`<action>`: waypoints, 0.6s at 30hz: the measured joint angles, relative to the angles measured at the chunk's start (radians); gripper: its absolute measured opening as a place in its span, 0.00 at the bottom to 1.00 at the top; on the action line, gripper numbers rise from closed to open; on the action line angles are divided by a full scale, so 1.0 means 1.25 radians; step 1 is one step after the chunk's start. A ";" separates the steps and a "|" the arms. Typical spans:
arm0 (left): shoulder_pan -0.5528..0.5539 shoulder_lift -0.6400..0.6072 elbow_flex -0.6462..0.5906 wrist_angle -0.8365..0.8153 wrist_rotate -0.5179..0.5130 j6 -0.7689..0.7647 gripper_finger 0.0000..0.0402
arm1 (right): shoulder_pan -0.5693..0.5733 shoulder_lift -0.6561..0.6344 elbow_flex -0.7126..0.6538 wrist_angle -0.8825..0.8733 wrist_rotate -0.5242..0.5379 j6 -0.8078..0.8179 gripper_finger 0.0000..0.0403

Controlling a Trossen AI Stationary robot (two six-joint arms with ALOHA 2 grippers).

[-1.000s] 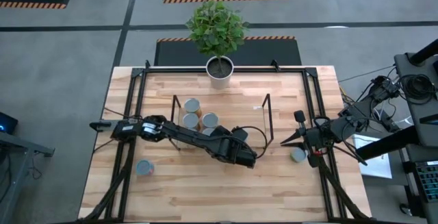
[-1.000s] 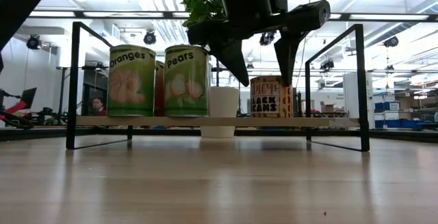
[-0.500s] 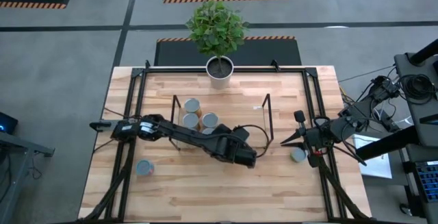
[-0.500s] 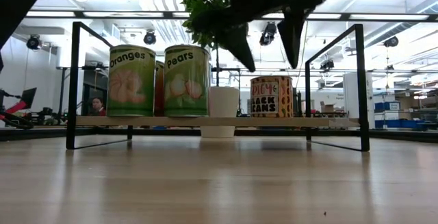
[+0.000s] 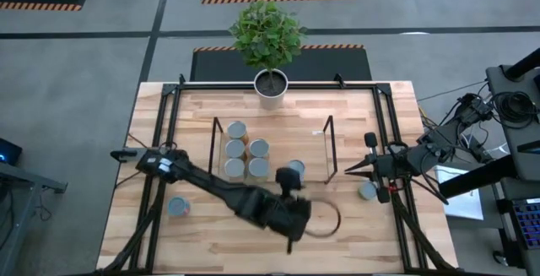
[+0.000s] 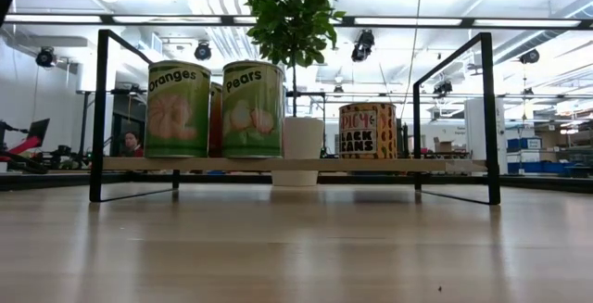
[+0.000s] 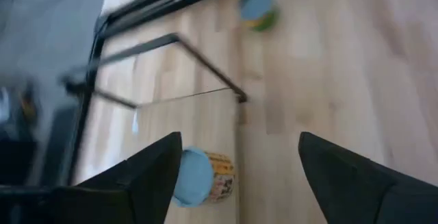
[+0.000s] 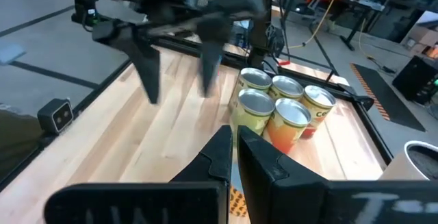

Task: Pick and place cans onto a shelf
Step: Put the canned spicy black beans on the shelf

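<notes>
The shelf (image 5: 272, 151) is sitting mid-counter (image 5: 211, 242), with five cans (image 5: 247, 148) clustered on its left part and a sixth can (image 5: 295, 169) standing alone toward its right. Another can (image 5: 177, 206) is lying near the counter's left edge, and one more (image 5: 367, 191) near the right edge. A plant pot (image 5: 271, 87) is standing behind the shelf.

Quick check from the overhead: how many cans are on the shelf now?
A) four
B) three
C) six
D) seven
C: the high view shows five cans clustered at one end of the shelf and a sixth, the black beans can, standing apart.
</notes>
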State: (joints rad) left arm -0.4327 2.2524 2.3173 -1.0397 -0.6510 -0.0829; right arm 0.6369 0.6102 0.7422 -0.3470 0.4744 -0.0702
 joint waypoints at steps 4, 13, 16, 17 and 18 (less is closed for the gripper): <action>-0.027 -0.002 -0.002 -0.011 0.005 0.090 0.63 | 0.000 0.008 0.000 0.011 0.000 0.006 0.03; -0.047 -0.014 -0.030 -0.074 0.003 0.144 0.48 | 0.000 0.051 0.009 0.051 0.000 0.006 0.03; -0.046 -0.045 -0.079 -0.074 -0.015 0.140 0.42 | 0.000 0.072 0.019 0.055 0.000 0.006 0.03; -0.046 -0.059 -0.103 -0.065 -0.018 0.139 0.40 | 0.000 0.080 0.023 0.056 0.000 0.006 0.03; -0.046 -0.074 -0.128 -0.052 -0.020 0.138 0.39 | 0.000 0.088 0.026 0.055 0.000 0.006 0.03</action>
State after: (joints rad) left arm -0.4900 2.1598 2.1569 -1.1046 -0.6765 0.0892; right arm 0.6369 0.7199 0.7748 -0.2780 0.4740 -0.0628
